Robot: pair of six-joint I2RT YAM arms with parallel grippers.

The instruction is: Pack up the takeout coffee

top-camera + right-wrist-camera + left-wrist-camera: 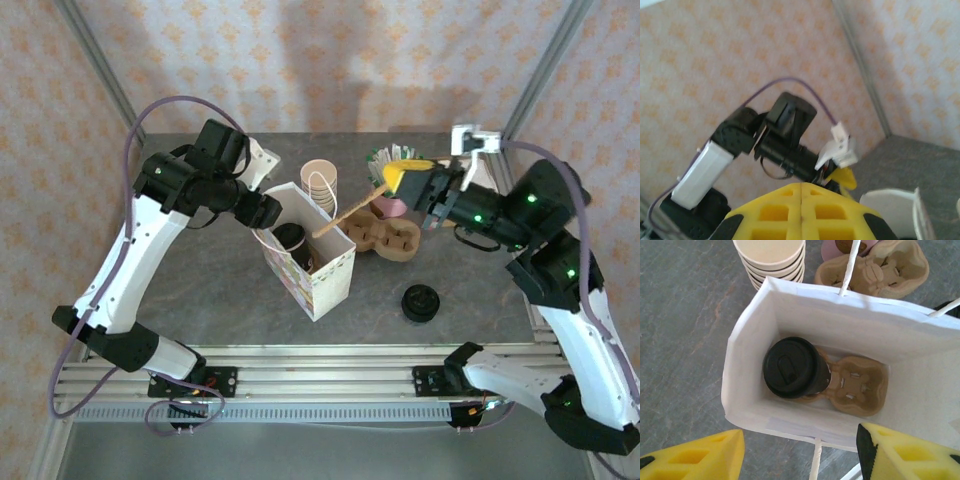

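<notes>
On the grey bench (200,300) stands an open white paper bag (840,325). The black-lidded dark paper cup (790,367) sits lid-up inside, straight below the left gripper (800,455), whose jaws stand apart. The right gripper (801,200), farther off, is pressed together.

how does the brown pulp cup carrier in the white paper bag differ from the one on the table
The brown pulp carrier in the white paper bag holds a black-lidded cup in one pocket; the loose carrier on the table looks empty. The bagged one sits between bag walls; the loose one lies in the open. Both have two pockets.
</notes>
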